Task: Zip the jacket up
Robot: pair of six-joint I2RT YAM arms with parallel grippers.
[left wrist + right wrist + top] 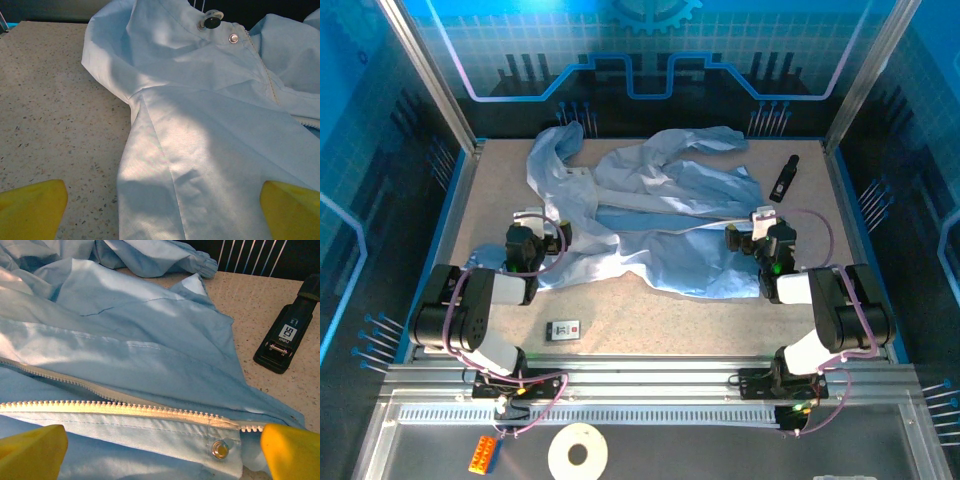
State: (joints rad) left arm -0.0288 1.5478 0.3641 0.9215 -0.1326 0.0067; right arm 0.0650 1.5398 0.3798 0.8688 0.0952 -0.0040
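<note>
The jacket (650,215) lies rumpled and unzipped across the middle of the tabletop (650,320). It is light blue, thin and crinkly, and its pale zipper (125,409) gapes. It is probably light, limp and apt to bunch or slide, so it is best held where the tooth rows meet beside the snap (219,449). The left tool (162,210) and right tool (162,450) hover over it, both spread wide and holding nothing.

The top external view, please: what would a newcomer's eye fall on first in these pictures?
The light-blue jacket dominates, sprawled crumpled across the middle of the table with its front open. The right wrist view shows its pale zipper unjoined, the two tooth rows converging toward a metal snap button. A black stapler lies on the table just past the jacket's right edge, near the far right corner.
</note>
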